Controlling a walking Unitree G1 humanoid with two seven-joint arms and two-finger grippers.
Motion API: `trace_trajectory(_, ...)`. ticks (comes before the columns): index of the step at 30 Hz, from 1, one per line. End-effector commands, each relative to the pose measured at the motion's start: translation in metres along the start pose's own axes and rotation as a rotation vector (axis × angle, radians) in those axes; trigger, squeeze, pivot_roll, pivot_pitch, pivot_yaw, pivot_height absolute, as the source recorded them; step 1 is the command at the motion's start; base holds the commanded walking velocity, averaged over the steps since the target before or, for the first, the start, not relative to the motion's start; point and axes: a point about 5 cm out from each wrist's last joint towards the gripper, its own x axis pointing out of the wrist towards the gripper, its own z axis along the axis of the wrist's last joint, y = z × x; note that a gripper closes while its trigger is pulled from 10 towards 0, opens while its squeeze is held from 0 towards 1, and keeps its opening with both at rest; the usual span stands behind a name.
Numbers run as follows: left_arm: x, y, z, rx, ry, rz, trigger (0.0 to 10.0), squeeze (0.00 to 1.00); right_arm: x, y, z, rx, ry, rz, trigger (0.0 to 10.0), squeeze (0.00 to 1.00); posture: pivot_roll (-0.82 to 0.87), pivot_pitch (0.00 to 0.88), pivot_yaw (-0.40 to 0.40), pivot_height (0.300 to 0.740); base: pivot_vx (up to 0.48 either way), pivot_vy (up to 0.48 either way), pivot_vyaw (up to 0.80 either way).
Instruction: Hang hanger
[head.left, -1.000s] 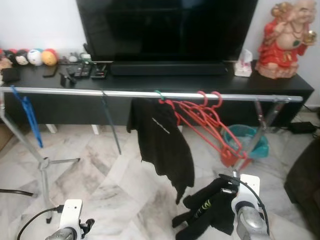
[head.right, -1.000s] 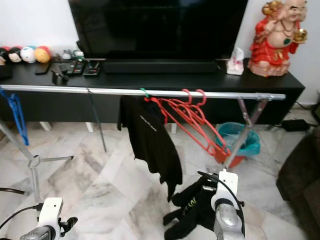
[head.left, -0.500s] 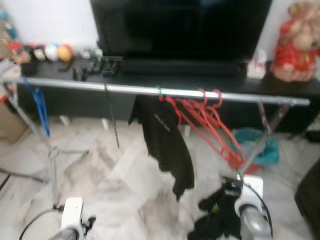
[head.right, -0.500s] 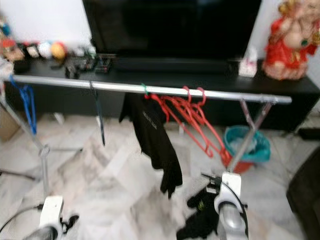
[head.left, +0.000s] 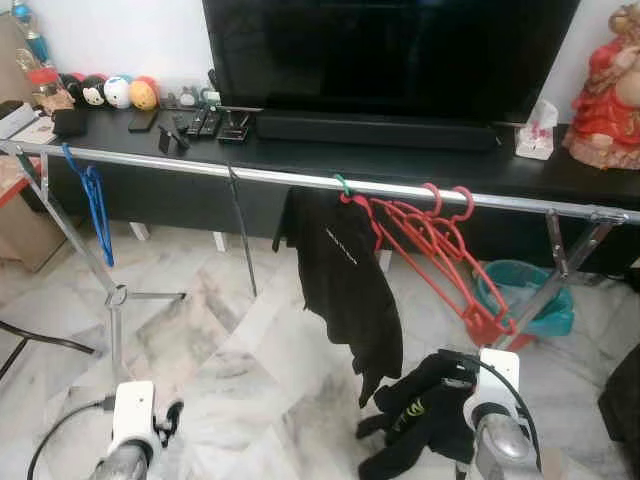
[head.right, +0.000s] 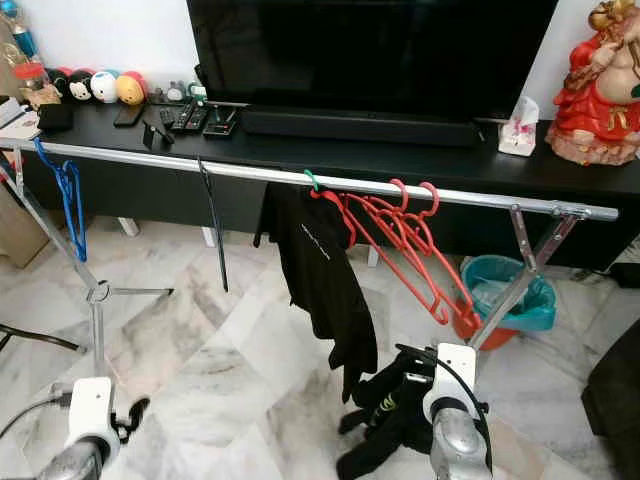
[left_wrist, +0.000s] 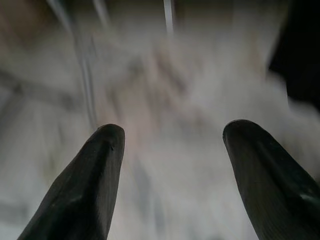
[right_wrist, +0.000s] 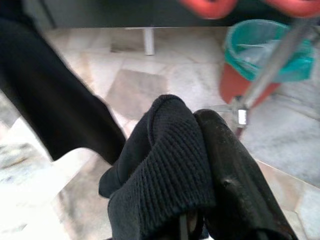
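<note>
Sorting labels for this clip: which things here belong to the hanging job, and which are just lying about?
Job: right gripper shut on black garment; rail; red hangers; hung black shirt.
Lying about: TV, remotes, red statue, teal bin, blue hanger.

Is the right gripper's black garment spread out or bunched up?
Bunched up: the black garment is wadded in the right gripper, hanging crumpled above the floor.

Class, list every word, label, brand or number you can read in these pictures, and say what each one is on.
None can be read.
Hanging black shirt: white print, too small.
Black garment in the right tool: green and white mark, too blurred.
Tissue pack on the cabinet: print too small.
</note>
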Motion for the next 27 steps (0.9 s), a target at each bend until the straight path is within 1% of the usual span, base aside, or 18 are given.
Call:
trace_trajectory(1,0.009,0.006,0.036,0.070,-0.137,0.005,10.0,0.00,-0.001,0.000,-0.005,-0.010,0.033,0.008,10.0,0.00,0.07,0.000,-0.015,0.740,0.000,0.000,0.00)
trace_trajectory(3,0.008,0.002,0.047,0.062,-0.194,0.009,10.0,0.00,-0.003,-0.001,-0.012,-0.026,0.063,0.011,10.0,0.00,0.07,0.000,-0.016,0.740,0.000,0.000,0.00)
trace_trajectory(5,0.006,0.000,0.060,0.033,-0.269,0.017,10.0,0.00,-0.006,-0.002,-0.019,-0.028,0.093,0.011,10.0,0.00,0.07,0.000,-0.017,0.740,0.000,0.000,0.00)
trace_trajectory(6,0.002,-0.001,0.071,0.009,-0.340,0.013,10.0,0.00,-0.008,-0.002,-0.025,-0.032,0.119,0.011,10.0,0.00,0.07,0.000,-0.019,0.740,0.000,0.000,0.00)
trace_trajectory(7,0.000,-0.002,0.076,0.002,-0.370,0.008,10.0,0.00,-0.009,-0.003,-0.027,-0.035,0.129,0.011,10.0,0.00,0.07,0.000,-0.019,0.740,0.000,0.000,0.00)
trace_trajectory(8,-0.003,-0.003,0.086,-0.007,-0.418,-0.001,10.0,0.00,-0.010,-0.004,-0.031,-0.043,0.146,0.009,10.0,0.00,0.07,0.000,-0.022,0.740,0.000,0.000,0.00)
trace_trajectory(10,-0.003,-0.003,0.086,-0.007,-0.418,-0.001,10.0,0.00,-0.010,-0.004,-0.031,-0.043,0.146,0.009,10.0,0.00,0.07,0.000,-0.022,0.740,0.000,0.000,0.00)
trace_trajectory(11,-0.005,-0.003,0.091,-0.010,-0.433,-0.002,10.0,0.00,-0.011,-0.004,-0.032,-0.047,0.152,0.009,10.0,0.00,0.07,0.000,-0.022,0.740,0.000,0.000,0.00)
trace_trajectory(12,-0.010,-0.005,0.106,-0.023,-0.481,-0.015,10.0,0.00,-0.011,-0.004,-0.035,-0.052,0.171,0.011,10.0,0.00,0.08,0.000,-0.025,0.740,0.000,0.000,0.00)
trace_trajectory(13,-0.012,-0.007,0.111,-0.029,-0.495,-0.024,10.0,0.00,-0.011,-0.004,-0.035,-0.052,0.177,0.011,10.0,0.00,0.08,0.000,-0.025,0.740,0.000,0.000,0.00)
trace_trajectory(15,-0.013,-0.009,0.115,-0.031,-0.503,-0.036,10.0,0.00,-0.011,-0.004,-0.036,-0.051,0.184,0.012,10.0,0.00,0.08,0.000,-0.026,0.740,0.000,0.000,0.00)
trace_trajectory(17,-0.016,-0.014,0.114,-0.034,-0.495,-0.052,10.0,0.00,-0.011,-0.001,-0.036,-0.048,0.193,0.017,10.0,0.00,0.08,0.000,-0.027,0.740,0.000,0.000,0.00)
trace_trajectory(18,-0.016,-0.014,0.114,-0.034,-0.495,-0.052,10.0,0.00,-0.011,-0.001,-0.036,-0.048,0.193,0.017,10.0,0.00,0.08,0.000,-0.027,0.740,0.000,0.000,0.00)
trace_trajectory(20,-0.019,-0.021,0.109,-0.039,-0.475,-0.064,10.0,0.00,-0.008,0.005,-0.033,-0.030,0.187,0.023,10.0,0.00,0.08,0.000,-0.028,0.740,0.000,0.000,0.00)
trace_trajectory(21,-0.021,-0.027,0.108,-0.046,-0.472,-0.082,10.0,0.00,-0.007,0.011,-0.030,-0.029,0.184,0.035,10.0,0.00,0.08,0.000,-0.030,0.740,0.000,0.000,0.00)
trace_trajectory(24,-0.023,-0.031,0.111,-0.055,-0.479,-0.096,10.0,0.00,-0.007,0.016,-0.033,-0.037,0.201,0.045,10.0,0.00,0.08,0.000,-0.031,0.740,0.165,0.000,0.00)
trace_trajectory(26,-0.022,-0.031,0.113,-0.059,-0.484,-0.093,10.0,0.00,-0.008,0.017,-0.034,-0.034,0.208,0.044,10.0,0.00,0.08,0.000,-0.032,0.740,0.292,0.000,0.00)
trace_trajectory(27,-0.023,-0.032,0.120,-0.067,-0.500,-0.096,10.0,0.00,-0.010,0.017,-0.038,-0.034,0.221,0.045,10.0,0.00,0.09,0.000,-0.033,0.740,0.300,0.000,0.00)
